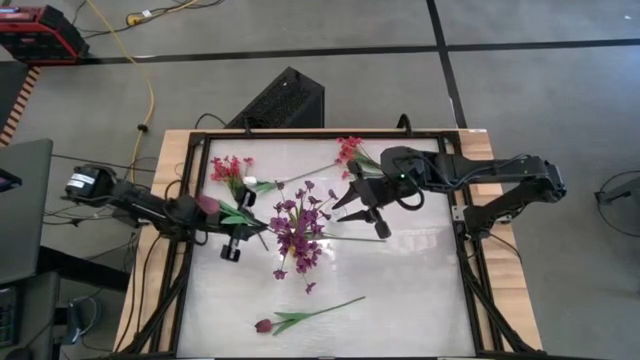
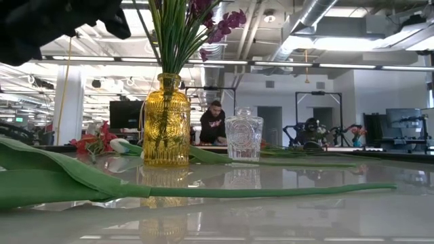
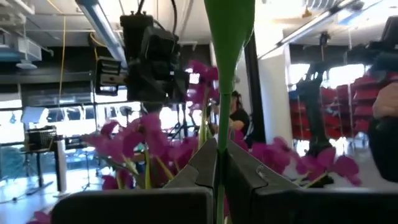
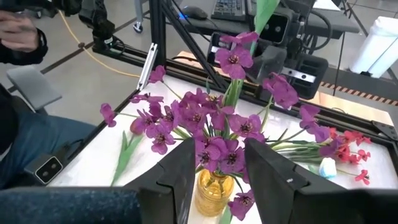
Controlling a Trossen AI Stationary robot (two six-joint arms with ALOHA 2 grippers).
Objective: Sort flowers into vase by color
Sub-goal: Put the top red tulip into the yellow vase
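Purple flowers (image 1: 297, 232) bunched in the yellow glass vase (image 2: 166, 122) at mid-frame in the high view, blooms spreading toward lower centre; an empty clear glass jar (image 2: 243, 137) just right of the vase in the low view. Red-pink sprigs: one lying flat at upper left of the white table (image 1: 420, 300) beside a white bud (image 1: 249, 185), another (image 1: 350, 150) at upper centre near the right arm. A dark-red bud (image 1: 264, 325) with its long stem lying alone at lower centre, well apart from the rest.

Left gripper (image 1: 233, 228) at left of centre, just beside the vase, clamped on a green stem (image 3: 218, 99) that rises straight up between the pads in the left wrist view; which bloom tops that stem cannot be told for sure, though a dark-red bud (image 1: 207, 204) shows near the arm from above. Right gripper (image 1: 367, 208) hovering just right of the purple bunch, fingers spread apart, nothing between them.

Step in hand looks like delivering the held stem to a container. To do well: keep the stem near vertical; confirm colour before choosing vase or jar; bring the stem end over the chosen mouth, clear of the crowded purple blooms; lower slowly; release only once the stem end is well inside; keep the right arm clear of the left.
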